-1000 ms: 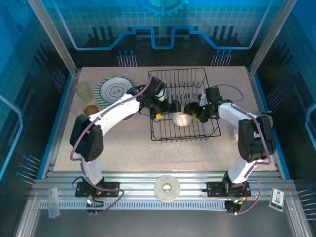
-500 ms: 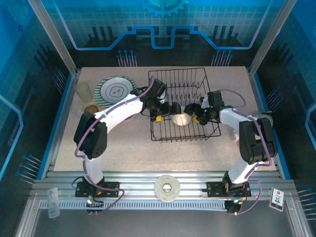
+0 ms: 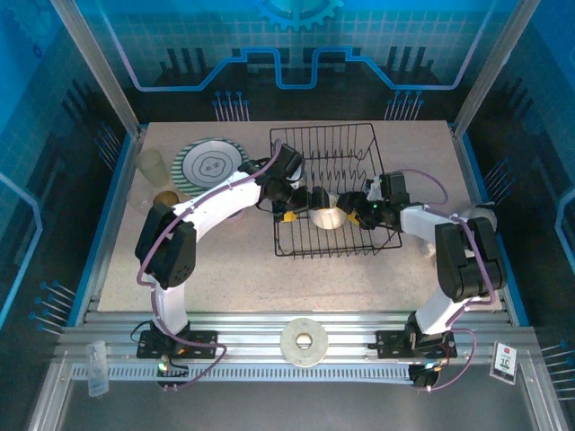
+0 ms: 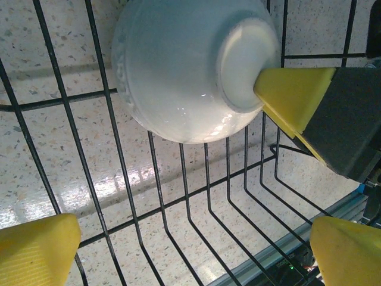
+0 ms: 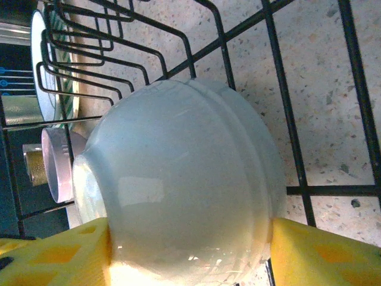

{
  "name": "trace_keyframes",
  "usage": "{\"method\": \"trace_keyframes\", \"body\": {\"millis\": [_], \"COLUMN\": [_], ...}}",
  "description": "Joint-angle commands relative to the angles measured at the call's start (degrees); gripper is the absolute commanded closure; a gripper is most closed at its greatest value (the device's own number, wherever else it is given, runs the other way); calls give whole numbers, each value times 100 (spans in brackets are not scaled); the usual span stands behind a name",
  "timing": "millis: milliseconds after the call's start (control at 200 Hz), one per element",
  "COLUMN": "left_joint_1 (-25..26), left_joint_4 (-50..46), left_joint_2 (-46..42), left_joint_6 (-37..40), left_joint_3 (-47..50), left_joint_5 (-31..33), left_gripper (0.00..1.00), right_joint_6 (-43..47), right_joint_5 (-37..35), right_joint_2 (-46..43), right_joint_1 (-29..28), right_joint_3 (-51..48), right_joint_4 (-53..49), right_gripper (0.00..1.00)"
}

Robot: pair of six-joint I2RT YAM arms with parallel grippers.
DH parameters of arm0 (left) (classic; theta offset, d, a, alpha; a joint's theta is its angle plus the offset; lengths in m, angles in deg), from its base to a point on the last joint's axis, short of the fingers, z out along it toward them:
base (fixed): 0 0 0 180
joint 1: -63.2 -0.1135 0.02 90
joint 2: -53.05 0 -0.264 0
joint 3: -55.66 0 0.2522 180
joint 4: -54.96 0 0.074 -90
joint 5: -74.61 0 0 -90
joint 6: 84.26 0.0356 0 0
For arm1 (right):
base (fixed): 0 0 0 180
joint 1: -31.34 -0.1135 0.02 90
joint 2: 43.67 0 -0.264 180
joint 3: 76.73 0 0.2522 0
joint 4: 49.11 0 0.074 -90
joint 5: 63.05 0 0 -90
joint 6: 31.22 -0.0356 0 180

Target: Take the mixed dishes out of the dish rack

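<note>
The black wire dish rack [image 3: 359, 148] stands mid-table. The cream bowl [image 3: 329, 216] lies on its side on the rack floor near the front. My right gripper [image 3: 351, 207] reaches in from the right. Up close, its yellow fingers [image 5: 324, 256] press on both sides of the cream bowl [image 5: 184, 190], so my right gripper [image 5: 187, 253] is shut on it. My left gripper [image 3: 302, 198] hovers just left of the bowl. It [image 4: 193, 241] is open with only rack wires between the fingers. The cream bowl [image 4: 184, 65] lies ahead of it.
On the table left of the rack are the green-and-white striped plate [image 3: 211, 163], the pale tumbler [image 3: 152, 166] and the small brown cup [image 3: 164, 199]. A lavender cup [image 5: 56, 161] shows beyond the rack wires. A white ring-shaped disc [image 3: 304, 341] lies on the front rail.
My right gripper has stayed at the bowl and closed a little on it. My left gripper has drifted slightly towards the bowl. The bowl has barely moved.
</note>
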Motion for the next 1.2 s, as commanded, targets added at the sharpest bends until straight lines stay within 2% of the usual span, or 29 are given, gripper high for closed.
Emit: {"method": "trace_keyframes", "body": {"millis": [0,150,430,610,801,1196], "left_joint_1": [47,31,-74,-318,-387,-405], "left_joint_4": [-251,-371,-16,641,632,776], "left_joint_2": [156,347,581,652,934,1379], "left_joint_6": [131,258,109,-67,-10,-181], "left_joint_3": [-237,-373,-312,-142,-344,-554], "left_joint_5": [173,132,-183,-771,-1016,-1101], "left_gripper": [1,1,1,1,1,1], "right_joint_6": [-153,-161,-323,-392,-587,-972], "right_joint_5": [-646,-663,-625,-627,-577,-507], "right_joint_2": [282,315,262,207,224,400], "right_joint_1": [73,143,256,284,317,328], "right_joint_3": [-475,-556,-761,-782,-844,-903], "right_joint_4": [-703,-705,-583,-660,-633,-567], "right_gripper": [43,54,62,70,75,84]}}
